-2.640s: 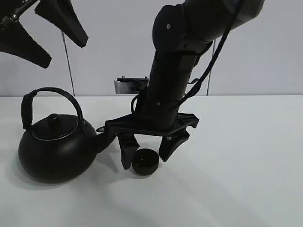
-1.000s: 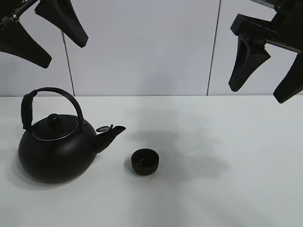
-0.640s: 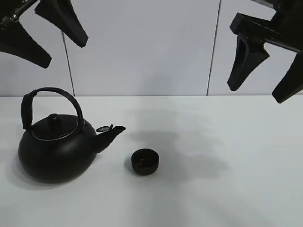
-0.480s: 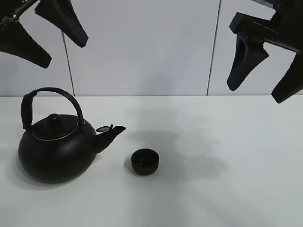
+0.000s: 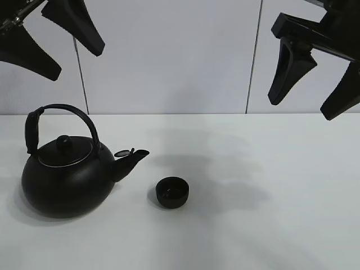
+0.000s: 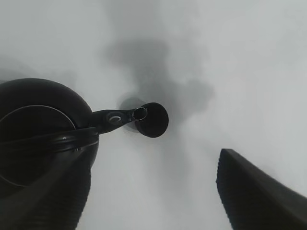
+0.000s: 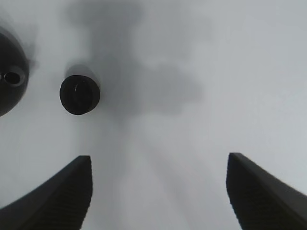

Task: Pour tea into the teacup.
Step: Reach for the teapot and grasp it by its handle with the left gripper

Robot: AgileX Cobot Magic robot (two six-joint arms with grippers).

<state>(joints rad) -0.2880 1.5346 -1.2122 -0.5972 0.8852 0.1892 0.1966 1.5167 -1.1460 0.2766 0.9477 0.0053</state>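
Note:
The small black teacup (image 5: 172,192) stands upright on the white table (image 5: 270,225), just right of the spout of a large black kettle (image 5: 64,174). No tea is in view. My left gripper (image 5: 76,63) hangs open high above the kettle, nothing between its fingers. My right gripper (image 5: 301,109) is open too, raised at the upper right, far from the cup. From the left wrist view, the teacup (image 6: 153,120) sits at the spout tip of the kettle (image 6: 38,124), beyond the left gripper (image 6: 153,211). The right wrist view looks past the right gripper (image 7: 158,191) to the teacup (image 7: 79,95) and the kettle's edge (image 7: 9,81).
The kettle's arched handle (image 5: 62,109) stands upright over its lid. A pale panelled wall (image 5: 169,56) rises behind the table's far edge. Arm shadows fall on the table right of the cup.
The right arm, earlier down with its open fingers either side of the teacup, has lifted away to the upper right. Over the last second it only drifts slightly left. Cup, kettle and left gripper stay put.

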